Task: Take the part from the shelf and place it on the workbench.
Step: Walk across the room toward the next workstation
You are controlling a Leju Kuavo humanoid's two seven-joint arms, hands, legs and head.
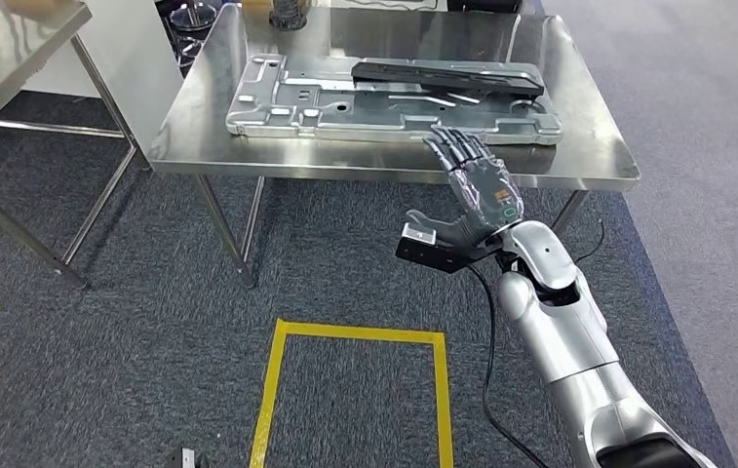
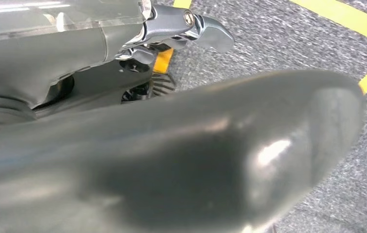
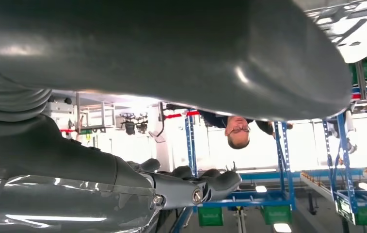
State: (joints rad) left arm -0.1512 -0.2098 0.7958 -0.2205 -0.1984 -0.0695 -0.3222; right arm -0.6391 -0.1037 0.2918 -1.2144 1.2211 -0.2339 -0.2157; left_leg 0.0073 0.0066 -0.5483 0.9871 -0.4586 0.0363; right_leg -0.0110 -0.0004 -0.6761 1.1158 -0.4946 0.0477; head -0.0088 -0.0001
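Two metal parts lie on our workbench (image 1: 199,127): a long silver stamped panel (image 1: 345,112) lies flat across the steel top, and a dark, narrower part (image 1: 447,76) lies on top of it toward its far right side. Our right hand (image 1: 477,180) reaches over the near edge of the bench, palm down, fingers straight and slightly spread, holding nothing; the fingertips (image 1: 443,136) sit at the near edge of the silver panel, though we cannot tell whether they touch it. From the right wrist view the same hand (image 3: 191,187) appears with fingers extended and nothing between them, and beyond it blue racking (image 3: 283,160) with green bins (image 3: 276,213) and a person (image 3: 239,131) standing there.

Our left hand (image 2: 171,145) hangs toward the grey carpet (image 2: 293,34) crossed by yellow tape (image 2: 346,19); the thumb fills much of that view and we cannot tell how its fingers lie. Yellow floor tape (image 1: 355,336) marks a box on the carpet before the bench, and a second steel table (image 1: 14,39) stands at the left.
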